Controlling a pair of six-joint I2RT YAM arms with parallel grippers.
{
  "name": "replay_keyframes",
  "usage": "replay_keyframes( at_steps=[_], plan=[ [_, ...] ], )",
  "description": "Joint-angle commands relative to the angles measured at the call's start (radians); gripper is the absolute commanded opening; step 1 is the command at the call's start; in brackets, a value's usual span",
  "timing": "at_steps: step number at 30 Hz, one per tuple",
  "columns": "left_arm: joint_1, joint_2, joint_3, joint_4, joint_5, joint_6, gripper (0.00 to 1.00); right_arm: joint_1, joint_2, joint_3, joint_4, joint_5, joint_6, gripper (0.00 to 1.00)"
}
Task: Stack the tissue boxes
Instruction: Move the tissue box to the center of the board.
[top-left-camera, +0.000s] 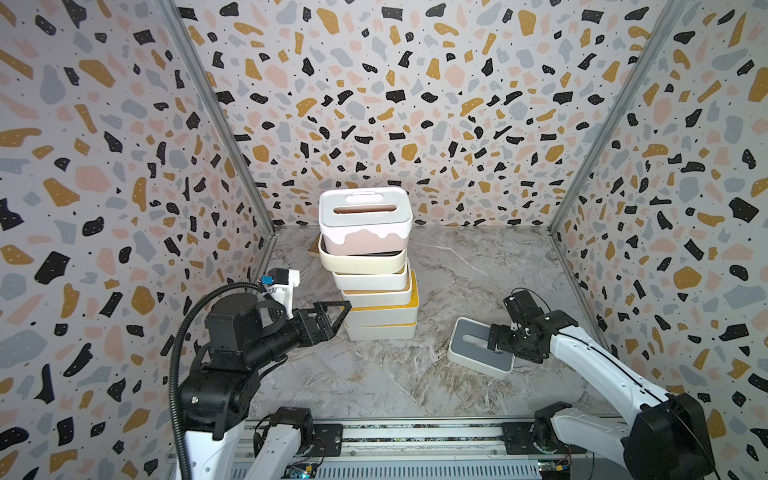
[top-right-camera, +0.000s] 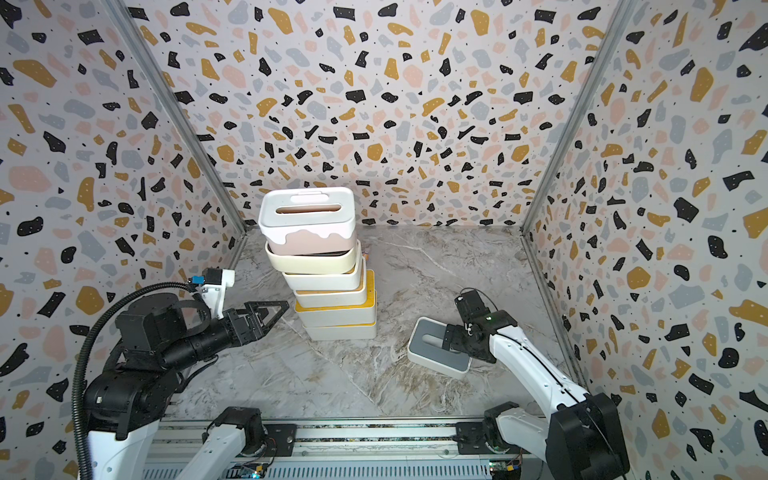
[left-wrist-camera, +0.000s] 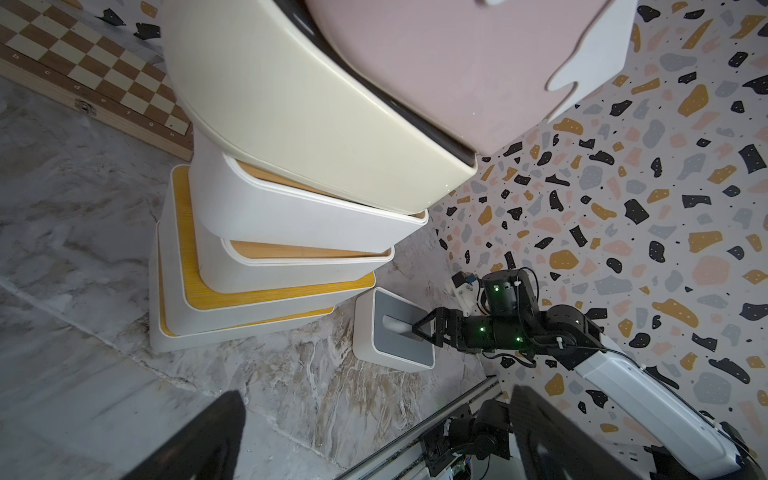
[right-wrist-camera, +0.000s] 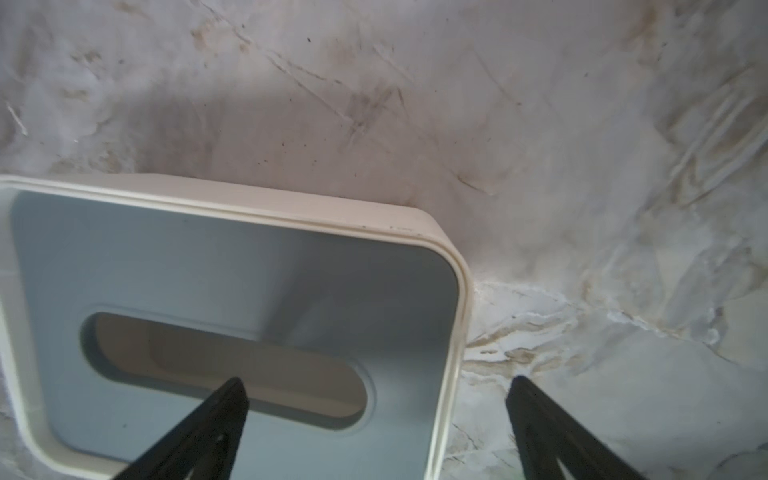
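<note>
Step in hand, as judged: pick-up of the last loose box. Six tissue boxes are already piled in a stack (top-left-camera: 374, 270) at mid-table, with the layers visibly staggered and a white-lidded pink box on top. The grey-lidded box (top-left-camera: 478, 345) lies flat on the marble table (top-left-camera: 374, 395), well apart from the stack, on the right. The right gripper (right-wrist-camera: 376, 382) is held spread and empty over that box's short end: one finger is seen over the lid slot, the other outside the end wall over bare table, so the wall sits between the jaws. Contact cannot be told. The left gripper (top-left-camera: 334, 318) is also spread and empty, held high above the table, to the front-left of the stack. Next is called for: descent, closure on the end wall, a high lift clearing the top box, and gentle placement, given the offset layers.
</note>
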Motion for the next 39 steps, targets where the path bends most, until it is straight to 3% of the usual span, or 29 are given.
replay_keyframes(
  at_steps=[1,11,21,33,39],
  plan=[
    [-0.005,0.001,0.007,0.015,0.013,0.016,1.00,-0.007,-0.001,-0.016,0.046,-0.040,-0.044,0.95],
    [-0.005,0.007,0.010,0.009,-0.007,0.019,1.00,0.043,0.096,-0.021,0.127,-0.059,-0.053,0.89],
    [-0.005,0.018,0.014,0.009,-0.008,0.018,1.00,0.047,0.155,-0.045,0.200,-0.092,-0.073,0.76],
    [-0.005,0.020,0.011,0.009,-0.022,0.010,1.00,0.048,0.107,-0.040,0.222,-0.089,-0.093,0.57],
    [-0.005,0.020,0.015,0.011,-0.026,0.006,1.00,0.048,0.098,-0.019,0.177,-0.102,-0.071,0.56]
  ],
)
